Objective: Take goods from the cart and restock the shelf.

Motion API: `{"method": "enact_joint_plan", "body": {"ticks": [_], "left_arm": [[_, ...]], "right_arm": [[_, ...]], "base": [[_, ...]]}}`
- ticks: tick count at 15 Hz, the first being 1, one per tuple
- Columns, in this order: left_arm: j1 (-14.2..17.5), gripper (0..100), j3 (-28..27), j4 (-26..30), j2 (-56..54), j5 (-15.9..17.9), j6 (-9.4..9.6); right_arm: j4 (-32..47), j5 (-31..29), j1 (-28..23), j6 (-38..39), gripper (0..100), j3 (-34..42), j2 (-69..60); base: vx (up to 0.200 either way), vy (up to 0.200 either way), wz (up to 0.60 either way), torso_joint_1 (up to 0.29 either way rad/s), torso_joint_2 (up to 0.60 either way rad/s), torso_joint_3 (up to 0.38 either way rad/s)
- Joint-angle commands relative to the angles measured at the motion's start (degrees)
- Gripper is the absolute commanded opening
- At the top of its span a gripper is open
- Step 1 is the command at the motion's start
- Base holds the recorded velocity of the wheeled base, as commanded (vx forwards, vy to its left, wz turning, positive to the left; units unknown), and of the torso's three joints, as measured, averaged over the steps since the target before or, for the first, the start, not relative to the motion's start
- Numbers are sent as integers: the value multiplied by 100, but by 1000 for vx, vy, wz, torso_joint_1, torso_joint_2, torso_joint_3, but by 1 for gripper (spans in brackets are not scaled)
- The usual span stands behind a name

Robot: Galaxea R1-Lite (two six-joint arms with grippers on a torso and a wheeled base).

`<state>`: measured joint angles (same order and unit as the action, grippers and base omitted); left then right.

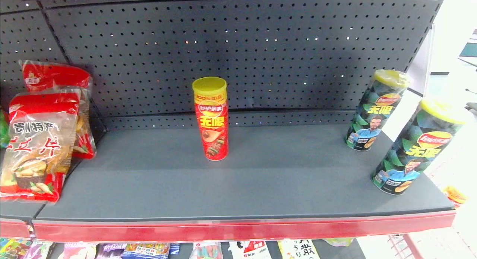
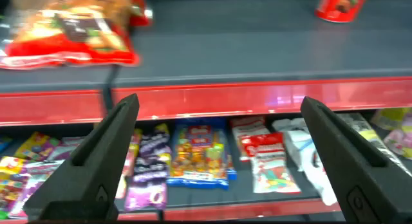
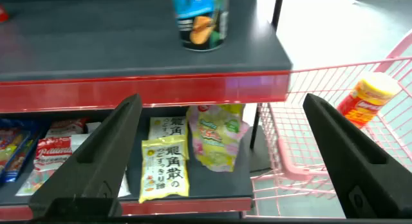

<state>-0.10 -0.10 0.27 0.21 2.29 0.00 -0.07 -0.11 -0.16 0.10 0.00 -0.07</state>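
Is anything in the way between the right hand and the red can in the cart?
No: the cart's pink wire wall stands behind the red can; the cart's open top looks free.

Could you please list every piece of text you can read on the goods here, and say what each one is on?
"100%": red can, band below the lid.
"无限": red can, far green can, near green can.
"贵州特产": front snack bag.
"土豆片": front snack bag.
"White": packet on the lower shelf.
"Lay's": red can, far green can, near green can.
"龍角散": yellow packet on the lower shelf.
Most other print is too small or blurred to read.
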Motion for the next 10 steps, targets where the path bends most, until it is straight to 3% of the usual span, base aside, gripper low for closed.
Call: {"method": "enact_joint_plan", "body": {"ticks": [1, 10], "left_arm": [[1, 100, 1, 0, 6, -1, 0], [1, 100, 1, 0, 6, -9, 0]], "right_arm": [[-1, -7, -2, -1, 100, 0, 7], [7, -7, -2, -1, 100, 0, 7]], "base": [[0, -200, 0, -2, -2, 7], [0, -200, 0, 1, 2, 2]]}}
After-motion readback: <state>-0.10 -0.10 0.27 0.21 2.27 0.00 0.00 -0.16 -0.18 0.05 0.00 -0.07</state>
